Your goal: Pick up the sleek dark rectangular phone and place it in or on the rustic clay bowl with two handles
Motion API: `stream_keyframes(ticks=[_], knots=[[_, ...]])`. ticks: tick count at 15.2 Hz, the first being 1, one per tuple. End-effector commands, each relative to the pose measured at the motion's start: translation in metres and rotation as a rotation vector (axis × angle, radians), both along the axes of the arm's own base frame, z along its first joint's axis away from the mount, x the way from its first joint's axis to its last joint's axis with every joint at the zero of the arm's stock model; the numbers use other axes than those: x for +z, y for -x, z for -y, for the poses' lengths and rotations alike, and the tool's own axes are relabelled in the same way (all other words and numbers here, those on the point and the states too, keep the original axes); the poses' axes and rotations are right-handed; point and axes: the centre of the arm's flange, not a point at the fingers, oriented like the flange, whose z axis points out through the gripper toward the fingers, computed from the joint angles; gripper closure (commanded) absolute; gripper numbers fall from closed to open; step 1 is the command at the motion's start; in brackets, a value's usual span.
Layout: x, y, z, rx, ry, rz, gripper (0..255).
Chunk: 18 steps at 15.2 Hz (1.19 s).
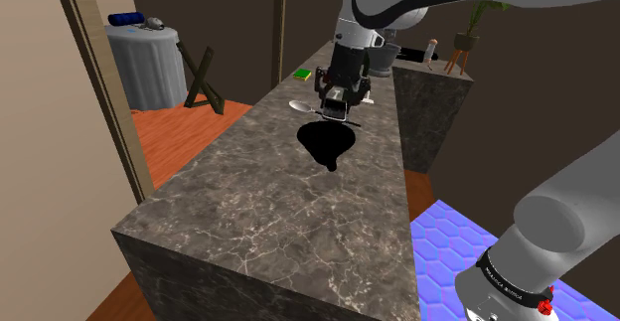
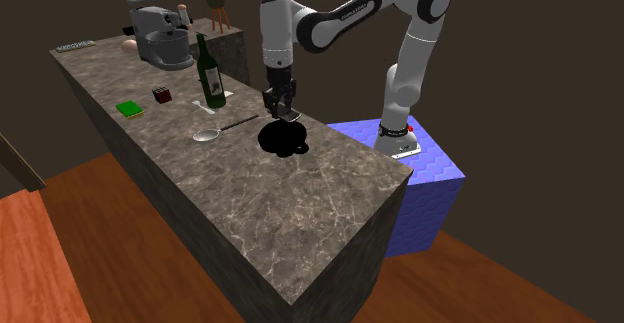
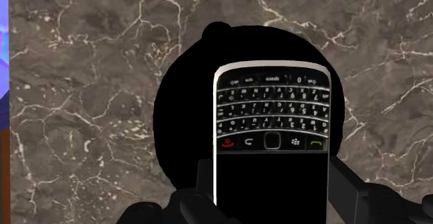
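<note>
Phone (image 3: 270, 112) clasped in the tool (image 1: 336, 108) hangs above the black bowl (image 3: 184, 112).

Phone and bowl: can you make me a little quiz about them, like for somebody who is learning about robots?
1. True or false: the gripper is shut on the phone.
2. What lies under the phone? A: a plate. B: the black bowl. C: a cup.
3. What colour is the bottle standing on the counter?

Key: 1 true; 2 B; 3 green.
</note>
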Motion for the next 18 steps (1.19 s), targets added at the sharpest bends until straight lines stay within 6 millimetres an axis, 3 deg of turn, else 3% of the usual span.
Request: stream_keyframes(ticks=[1,12,18], knots=[[-0.010,-0.002,0.001,0.001,0.000,0.001,255],[-0.070,-0.002,0.001,0.001,0.000,0.001,255],[-0.070,-0.002,0.001,0.001,0.000,0.001,255]])
